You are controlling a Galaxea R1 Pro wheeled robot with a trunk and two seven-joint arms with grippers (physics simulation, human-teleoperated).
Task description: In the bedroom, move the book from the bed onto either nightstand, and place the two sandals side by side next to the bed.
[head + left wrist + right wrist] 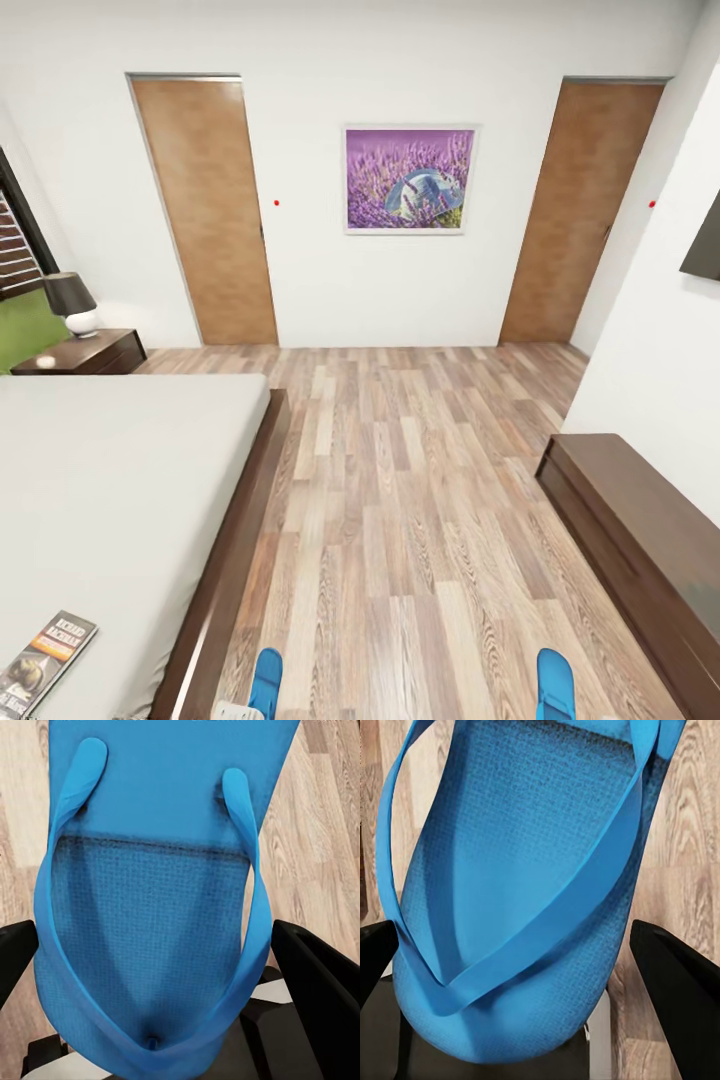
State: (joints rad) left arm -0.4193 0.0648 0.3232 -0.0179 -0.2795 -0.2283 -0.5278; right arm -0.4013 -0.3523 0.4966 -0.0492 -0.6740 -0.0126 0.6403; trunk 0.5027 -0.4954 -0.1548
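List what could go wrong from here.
1. Each sandal sits between wide-set black fingers; grip contact is unclear, so one may slip on the way.
2. The sandals are far apart over the floor, so they may land unpaired.

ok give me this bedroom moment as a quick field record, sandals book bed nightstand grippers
left sandal: bright-blue flip-flop between the left gripper fingers, above the wood-plank floor
right sandal: second bright-blue flip-flop between the right gripper fingers
gripper closure: cannot tell for either
book: thin dark paperback lying on the light-grey mattress
bed: dark-brown wooden frame, at the head view's left
nightstand: dark-brown cabinet beyond the bed, carrying a black-shaded lamp
sandals side by side on floor: not yet
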